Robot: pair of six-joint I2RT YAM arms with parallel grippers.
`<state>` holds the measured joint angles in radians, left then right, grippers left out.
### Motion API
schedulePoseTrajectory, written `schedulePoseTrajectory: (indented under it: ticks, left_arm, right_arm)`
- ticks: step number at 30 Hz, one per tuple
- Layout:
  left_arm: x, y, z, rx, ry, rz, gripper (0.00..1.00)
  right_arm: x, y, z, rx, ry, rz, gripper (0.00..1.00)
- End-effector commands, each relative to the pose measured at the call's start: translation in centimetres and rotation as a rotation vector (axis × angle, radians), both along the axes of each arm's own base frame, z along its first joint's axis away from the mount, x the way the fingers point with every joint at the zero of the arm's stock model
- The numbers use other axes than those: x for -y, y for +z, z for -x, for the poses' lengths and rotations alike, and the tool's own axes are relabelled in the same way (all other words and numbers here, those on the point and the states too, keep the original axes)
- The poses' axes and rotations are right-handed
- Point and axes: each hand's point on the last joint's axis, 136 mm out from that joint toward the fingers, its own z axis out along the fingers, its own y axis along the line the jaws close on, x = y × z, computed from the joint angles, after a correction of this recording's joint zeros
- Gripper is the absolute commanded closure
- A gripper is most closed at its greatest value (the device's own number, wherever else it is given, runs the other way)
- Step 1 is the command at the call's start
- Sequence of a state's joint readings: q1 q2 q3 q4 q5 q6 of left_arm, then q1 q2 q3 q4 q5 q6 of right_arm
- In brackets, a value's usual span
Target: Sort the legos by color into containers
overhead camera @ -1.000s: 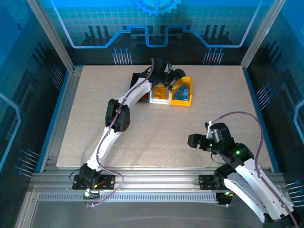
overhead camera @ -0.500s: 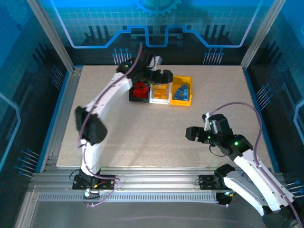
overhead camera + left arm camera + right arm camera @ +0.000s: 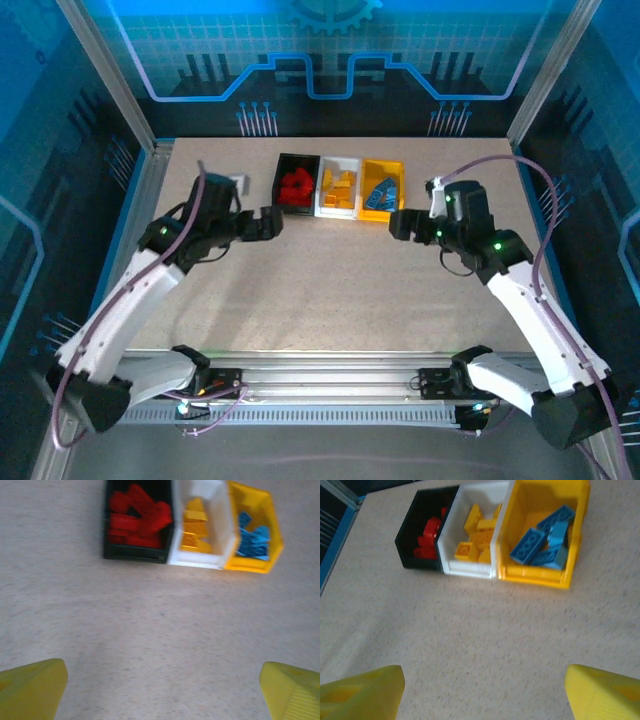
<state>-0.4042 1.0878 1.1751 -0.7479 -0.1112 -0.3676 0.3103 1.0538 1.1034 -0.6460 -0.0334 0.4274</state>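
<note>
Pulled back off the bins toward 9 o'clock: left tool (image 3: 265,222), now spread wide, nothing pinched. Swung up from 5 to 2 o'clock: right tool (image 3: 400,222), spread too, empty. Sitting at 12 o'clock of speckled beige worktop (image 3: 330,290), touching in a row: small open-topped plastic black bin (image 3: 283,165) at 9 o'clock end with red studded plastic bricks (image 3: 296,186), white bin (image 3: 338,211) in the middle with yellow-orange bricks (image 3: 341,188), yellow-orange bin (image 3: 383,214) at 3 o'clock end with blue bricks (image 3: 380,193). Left tool near row's 8 o'clock, right tool just beside its 4 o'clock.
</note>
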Motion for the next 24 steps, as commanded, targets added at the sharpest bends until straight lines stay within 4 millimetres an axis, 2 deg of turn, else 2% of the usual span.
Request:
schedulePoseTrajectory:
  ticks: [1, 3, 6, 8, 12, 18, 19, 21, 24]
  left_arm:
    - [-3.4, 0.8, -0.4, 0.18, 0.133, -0.055, 0.01]
    - [-4.5, 0.9, 0.3, 0.269, 0.142, -0.096, 0.01]
    - [-7.3, 0.4, 1.2, 0.372, 0.246, -0.157, 0.01]
    - [-8.1, -0.1, 1.7, 0.439, 0.251, -0.199, 0.01]
    - [-9.7, -0.9, 2.7, 0.524, 0.293, -0.243, 0.01]
    - [-11.1, -2.8, 3.1, 0.489, 0.324, -0.321, 0.01]
    - [-11.1, -2.9, 3.0, 0.486, 0.325, -0.32, 0.01]
    - [-11.2, -3.2, 3.0, 0.475, 0.322, -0.327, 0.01]
    - [-11.6, -3.6, 3.1, 0.457, 0.33, -0.342, 0.01]
  right_arm:
    - [2.7, 1.1, -2.0, 0.018, -0.043, 0.089, 0.15]
    - [4.2, 0.6, -3.1, -0.014, -0.064, 0.121, 0.14]
    - [6.3, -1.7, -4.6, -0.058, -0.076, 0.214, 0.11]
    - [7.1, -3.3, -5.5, -0.062, -0.07, 0.278, 0.09]
    - [7.6, -6.6, -7.3, -0.03, -0.079, 0.314, 0.08]
    - [7.6, -11.4, -10.9, 0.109, -0.019, 0.383, 0.06]
    - [7.8, -13.3, -10.8, 0.091, -0.01, 0.396, 0.06]
    - [8.4, -15.0, -11.4, 0.081, -0.02, 0.405, 0.05]
    - [8.6, -16.4, -12.1, 0.095, -0.032, 0.38, 0.05]
